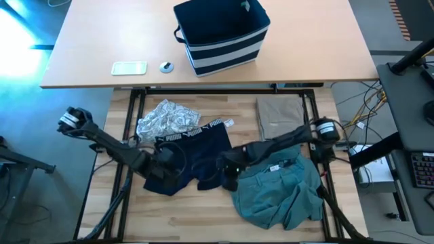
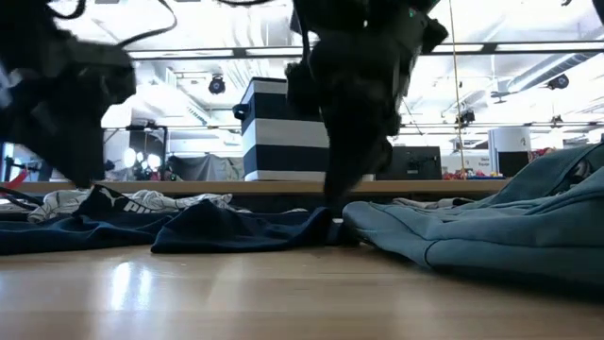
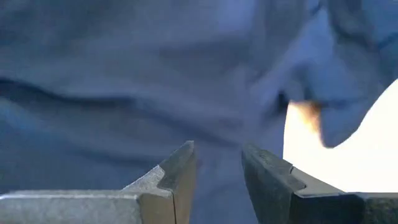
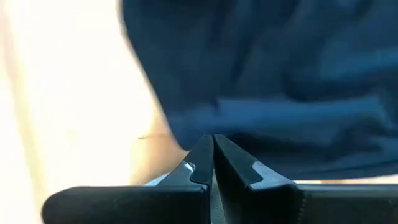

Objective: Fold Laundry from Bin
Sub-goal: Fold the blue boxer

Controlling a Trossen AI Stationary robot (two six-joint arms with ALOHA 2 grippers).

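Table (image 1: 203,224) is pale wood planks, smooth with a soft sheen under the lights. Navy garment (image 1: 196,152) is matt, limp cloth; the teal-green garment (image 1: 278,193) is heavier, creased cloth. Grey-white patterned garment (image 1: 166,118) looks crumpled and slightly shiny. Bin (image 1: 224,34) is soft matt fabric. Left fingers (image 3: 177,177) are dull grey metal.
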